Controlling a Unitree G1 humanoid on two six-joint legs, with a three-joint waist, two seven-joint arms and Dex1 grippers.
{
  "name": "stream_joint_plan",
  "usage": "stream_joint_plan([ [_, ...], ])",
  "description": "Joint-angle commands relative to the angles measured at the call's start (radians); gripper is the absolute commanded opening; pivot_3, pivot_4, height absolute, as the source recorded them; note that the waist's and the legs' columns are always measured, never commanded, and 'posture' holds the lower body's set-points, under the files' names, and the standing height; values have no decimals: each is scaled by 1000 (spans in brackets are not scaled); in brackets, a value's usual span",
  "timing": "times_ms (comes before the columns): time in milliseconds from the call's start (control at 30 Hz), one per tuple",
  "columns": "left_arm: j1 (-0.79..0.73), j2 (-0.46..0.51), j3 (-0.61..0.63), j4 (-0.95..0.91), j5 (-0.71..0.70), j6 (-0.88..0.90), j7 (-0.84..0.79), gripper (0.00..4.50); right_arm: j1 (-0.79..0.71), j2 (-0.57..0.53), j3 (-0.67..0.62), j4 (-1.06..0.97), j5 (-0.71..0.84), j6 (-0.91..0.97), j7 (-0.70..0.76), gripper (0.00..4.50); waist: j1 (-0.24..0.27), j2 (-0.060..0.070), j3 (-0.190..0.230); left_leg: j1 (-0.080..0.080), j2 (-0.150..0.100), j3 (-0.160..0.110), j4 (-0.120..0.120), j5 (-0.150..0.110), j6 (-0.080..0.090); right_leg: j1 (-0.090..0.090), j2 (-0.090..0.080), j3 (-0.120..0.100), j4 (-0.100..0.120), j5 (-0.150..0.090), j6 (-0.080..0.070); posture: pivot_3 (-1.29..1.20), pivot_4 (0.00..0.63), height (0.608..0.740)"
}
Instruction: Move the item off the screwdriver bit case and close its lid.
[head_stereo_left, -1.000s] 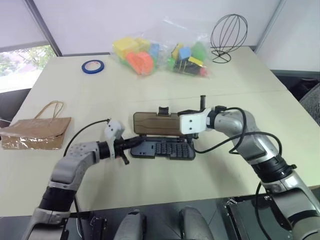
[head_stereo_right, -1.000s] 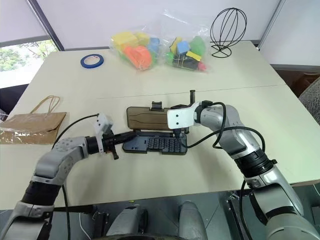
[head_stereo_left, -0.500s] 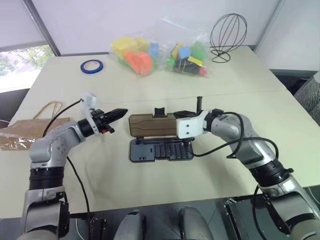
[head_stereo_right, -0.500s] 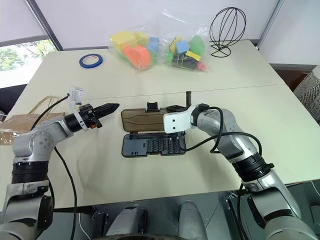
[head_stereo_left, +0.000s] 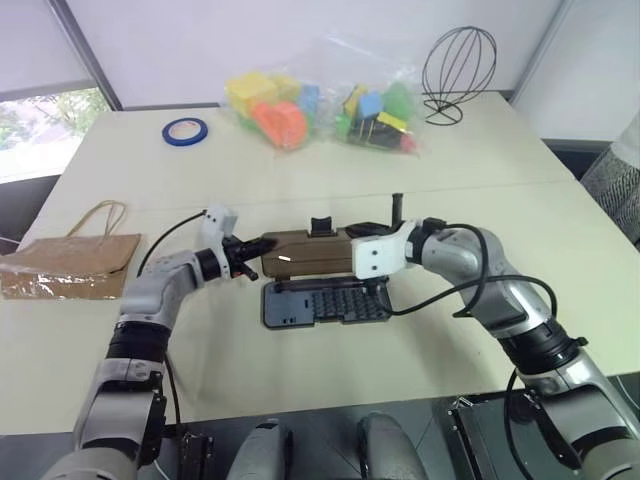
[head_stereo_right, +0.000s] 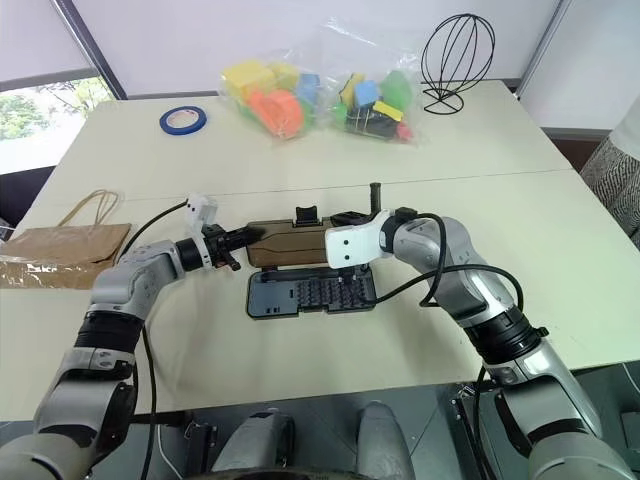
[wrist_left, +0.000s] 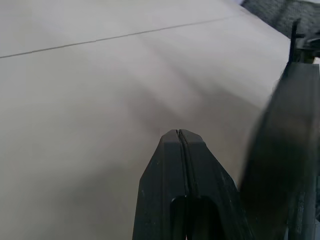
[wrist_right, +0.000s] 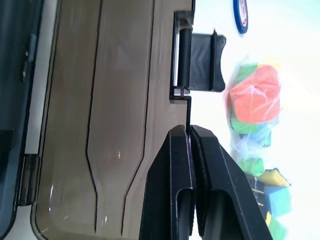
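The screwdriver bit case (head_stereo_left: 325, 304) lies open at the table's middle, with rows of bits showing in its dark base. Its smoky-brown lid (head_stereo_left: 305, 253) is folded back behind the base, with the black latch tab (head_stereo_left: 321, 224) on its far edge. My left gripper (head_stereo_left: 252, 246) is shut and empty, its tip at the lid's left end. My right gripper (wrist_right: 190, 131) is shut too, lying along the lid's far edge beside the tab. The item, a brown paper bag (head_stereo_left: 72, 266), lies flat far to the left, well apart from the case.
Two clear bags of colourful toys (head_stereo_left: 318, 110) sit at the back of the table. A blue tape roll (head_stereo_left: 186, 131) lies back left and a black wire stand (head_stereo_left: 458, 75) back right. Bare tabletop (head_stereo_left: 330, 370) stretches in front of the case.
My left gripper left the back left corner of the case's base, swung out to the left, then came back in to the lid's left end. The right arm kept still.
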Motion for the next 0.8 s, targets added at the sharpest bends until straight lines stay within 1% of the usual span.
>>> stream_joint_plan([
  [33, -16, 3, 11, -10, 6, -27, -17, 0, -2, -11, -32, -54, 23, 25, 23, 889, 0, 0, 0, 0, 0, 0, 0, 0, 0, 0, 0, 0, 0, 0, 0, 0, 150, 740],
  [67, -13, 2, 11, -10, 9, -30, -19, 0, -2, -13, -40, -61, 38, 44, 41, 1348, 0, 0, 0, 0, 0, 0, 0, 0, 0, 0, 0, 0, 0, 0, 0, 0, 150, 740],
  [133, -7, 2, 12, -12, 13, -33, -22, 0, -5, -17, -52, -76, 53, 84, 68, 2447, 0, 0, 0, 0, 0, 0, 0, 0, 0, 0, 0, 0, 0, 0, 0, 0, 150, 740],
  [167, -6, 3, 12, -11, 15, -35, -23, 0, -12, -26, -59, -85, 59, 106, 86, 2912, 0, 0, 0, 0, 0, 0, 0, 0, 0, 0, 0, 0, 0, 0, 0, 0, 150, 740],
  [233, -7, 4, 12, -10, 17, -38, -23, 0, -32, -37, -89, -117, 99, 204, 149, 4061, 1, 0, 0, 0, 0, 0, 0, 0, 0, 0, 0, 0, 0, 0, 0, 0, 150, 740],
  [267, -7, 4, 13, -10, 18, -39, -23, 0, -43, -46, -104, -137, 129, 260, 189, 4478, 1, 0, 1, 0, 0, 0, 0, 0, 0, 0, 0, 0, 0, 0, 0, 0, 150, 740],
  [400, -9, 8, 13, -18, 21, -40, -27, 0, -102, -126, -194, -214, 276, 486, 365, 4478, 1, 0, 2, -1, 0, 0, 1, 0, 0, 0, 0, 0, 0, 0, 0, 0, 150, 740],
  [500, 4, 25, 8, -78, 2, -6, -56, 0, -146, -200, -289, -239, 390, 645, 432, 4478, 5, -1, 2, -1, 0, -1, 0, -1, 1, 0, 0, -1, -1, 0, 0, 0, 150, 740],
  [533, 14, 35, 5, -113, -12, 16, -73, 0, -148, -210, -314, -244, 417, 689, 431, 4478, 8, -1, 2, -1, 0, -1, 0, -1, 2, 0, 0, -1, -1, 0, 0, 0, 150, 740],
  [600, 52, 89, -13, -212, -44, 77, -144, 0, -130, -230, -340, -248, 446, 733, 414, 4478, 7, -1, 2, -1, 1, -1, 0, -2, 4, 0, 0, 0, -1, 0, 0, 0, 150, 740],
  [800, 119, 213, -20, -373, -106, 195, -254, 0, -88, -251, -348, -271, 499, 800, 353, 4478, 15, 1, 4, -1, 1, 0, 0, -3, 6, -1, 0, 0, -1, 0, 0, 0, 150, 740],
])
